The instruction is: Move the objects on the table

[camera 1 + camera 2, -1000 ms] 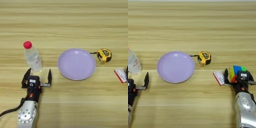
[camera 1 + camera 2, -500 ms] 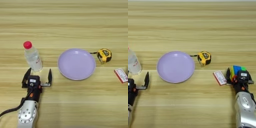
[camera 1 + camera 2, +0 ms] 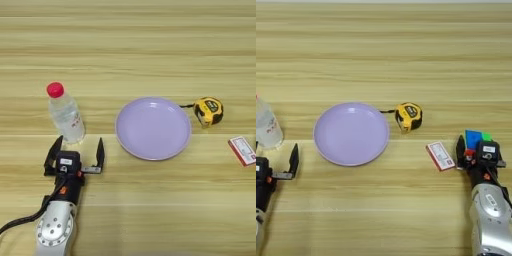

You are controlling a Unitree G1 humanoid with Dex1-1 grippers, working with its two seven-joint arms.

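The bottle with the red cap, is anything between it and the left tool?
Nothing visible. The left tool sits just in front of the bottle, fingers spread, with only bare table between them. The plate lies off to the right.

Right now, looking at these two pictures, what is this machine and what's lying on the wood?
Both pictures come from two cameras on a humanoid robot's head, looking down at the wooden table; one sees a little further left, the other further right.

The left gripper sits open just in front of the clear plastic bottle with a red cap, not touching it. The right gripper is around the multicoloured puzzle cube; whether it grips it is unclear.

A round lilac plate lies in the middle, a yellow tape measure to its right, then a small flat red-and-white box beside the cube.
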